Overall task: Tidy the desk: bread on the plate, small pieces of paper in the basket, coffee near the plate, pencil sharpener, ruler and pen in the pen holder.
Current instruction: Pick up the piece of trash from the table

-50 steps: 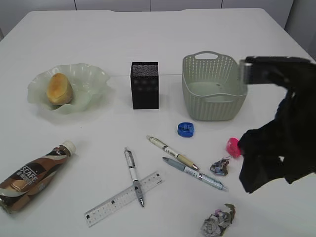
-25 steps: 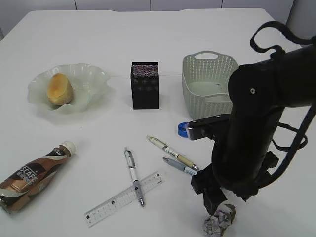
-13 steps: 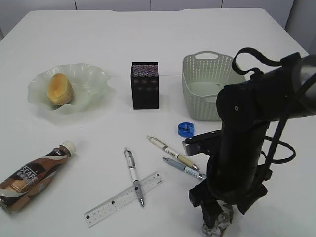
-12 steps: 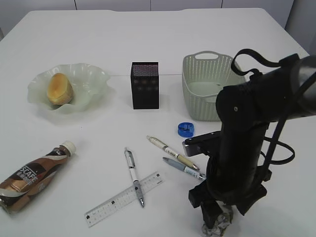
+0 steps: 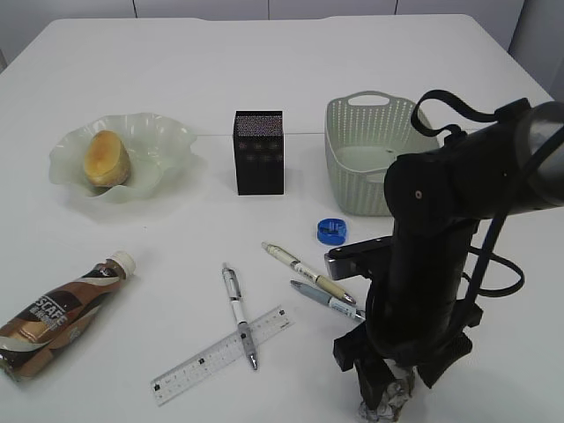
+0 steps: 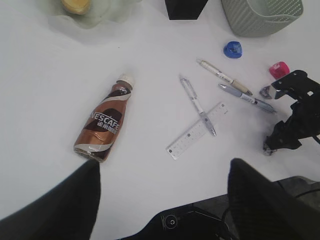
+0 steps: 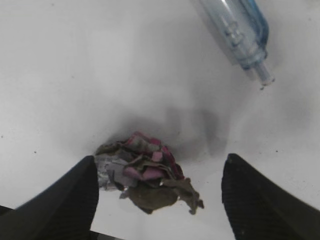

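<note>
The right pincer (image 7: 160, 192) has dropped onto the crumpled paper ball (image 7: 145, 177), fingers wide astride, seemingly off-centre; centre before closing.

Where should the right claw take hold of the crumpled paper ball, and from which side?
Grip the crumpled paper ball across its bulky middle, from straight above. It lies loose and low on the table, and the right claw is open, one finger on each side.

Right gripper (image 5: 385, 394) — over crumpled paper (image 5: 392, 404)
</note>
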